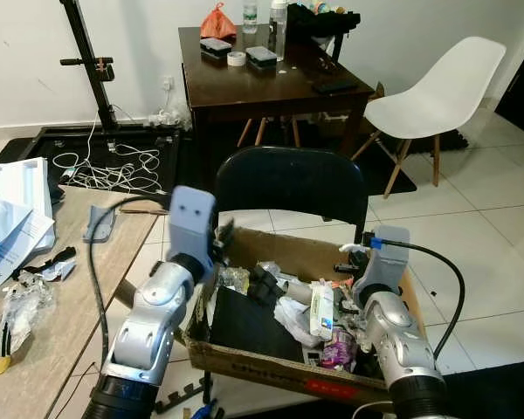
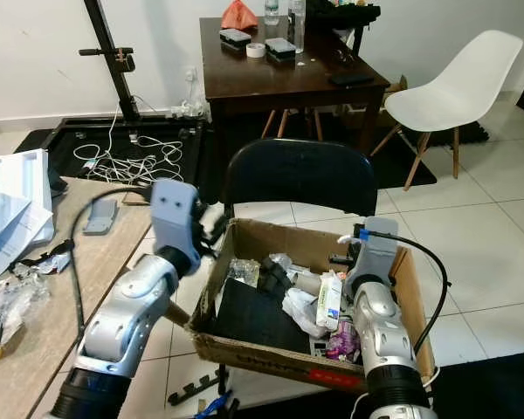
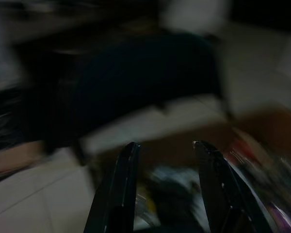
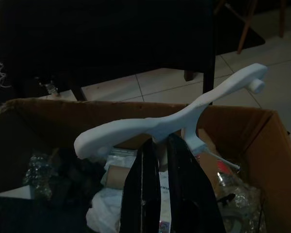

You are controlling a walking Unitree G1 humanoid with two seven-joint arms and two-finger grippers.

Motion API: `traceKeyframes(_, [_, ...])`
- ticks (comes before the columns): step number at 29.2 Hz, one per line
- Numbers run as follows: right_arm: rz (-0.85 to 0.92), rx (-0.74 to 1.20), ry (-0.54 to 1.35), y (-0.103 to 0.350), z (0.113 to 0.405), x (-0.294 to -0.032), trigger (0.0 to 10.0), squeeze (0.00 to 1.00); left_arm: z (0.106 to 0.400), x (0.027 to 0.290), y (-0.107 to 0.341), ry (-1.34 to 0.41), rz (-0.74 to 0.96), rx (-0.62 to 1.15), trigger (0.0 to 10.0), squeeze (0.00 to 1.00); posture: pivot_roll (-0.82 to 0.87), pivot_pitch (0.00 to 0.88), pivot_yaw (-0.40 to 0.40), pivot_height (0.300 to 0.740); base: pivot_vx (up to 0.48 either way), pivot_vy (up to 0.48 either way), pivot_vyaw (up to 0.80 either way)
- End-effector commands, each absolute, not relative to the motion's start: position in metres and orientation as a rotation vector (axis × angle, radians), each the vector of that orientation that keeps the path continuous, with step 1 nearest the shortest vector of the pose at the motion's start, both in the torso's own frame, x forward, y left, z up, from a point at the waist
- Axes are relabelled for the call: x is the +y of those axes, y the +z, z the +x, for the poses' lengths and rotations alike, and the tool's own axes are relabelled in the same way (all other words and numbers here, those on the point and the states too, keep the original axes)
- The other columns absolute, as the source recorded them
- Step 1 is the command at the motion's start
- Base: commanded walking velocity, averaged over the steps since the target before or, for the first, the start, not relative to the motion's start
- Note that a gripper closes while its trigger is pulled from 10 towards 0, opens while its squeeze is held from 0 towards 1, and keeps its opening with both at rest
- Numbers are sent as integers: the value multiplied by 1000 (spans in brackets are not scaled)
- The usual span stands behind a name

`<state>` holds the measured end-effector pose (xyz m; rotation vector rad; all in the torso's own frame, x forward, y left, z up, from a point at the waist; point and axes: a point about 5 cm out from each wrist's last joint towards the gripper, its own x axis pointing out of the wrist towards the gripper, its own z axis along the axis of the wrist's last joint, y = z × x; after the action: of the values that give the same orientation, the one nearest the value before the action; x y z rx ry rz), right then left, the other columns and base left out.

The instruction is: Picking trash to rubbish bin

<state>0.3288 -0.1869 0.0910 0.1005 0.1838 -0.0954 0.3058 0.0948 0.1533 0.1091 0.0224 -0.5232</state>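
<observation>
You get bright, even, sharp head views with soft shadows on the pale floor tiles (image 1: 472, 262). Your left wrist view is dark and badly motion-blurred. Your right wrist view is dim but sharp.

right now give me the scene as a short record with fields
bin: cardboard box on a black chair, holding trash
right tool: shut on white plastic piece, above the box
left tool: open, holding nothing, at the box's left side
left of box: wooden table with papers and wrappers
behind: dark table, white chair
</observation>
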Motion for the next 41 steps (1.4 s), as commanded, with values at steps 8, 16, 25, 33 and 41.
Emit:
traceKeyframes(8, [33, 243, -52, 79, 337, -189, 10000, 0, 290, 66, 141, -869, 315, 32, 10000, 0, 110, 115, 31, 740, 0, 0, 0])
traceKeyframes(16, [45, 298, 62, 75, 340, -179, 10000, 1000, 291, 54, 141, -897, 335, 23, 10000, 0, 110, 119, 26, 740, 0, 0, 0])
traceKeyframes(25, [20, 313, 29, 76, 347, -180, 10000, 0, 307, 65, 150, -759, 236, -1, 10000, 0, 105, 116, 37, 740, 0, 0, 0])
traceKeyframes(33, [78, -40, 22, 128, 348, -167, 10000, 0, 332, 116, 158, -227, 87, 0, 10000, 0, 97, 114, 32, 740, 0, 0, 0])
traceKeyframes(41, [86, -108, 56, 138, 341, -155, 10000, 0, 321, 125, 158, -217, 61, -17, 10000, 0, 116, 109, 26, 740, 0, 0, 0])
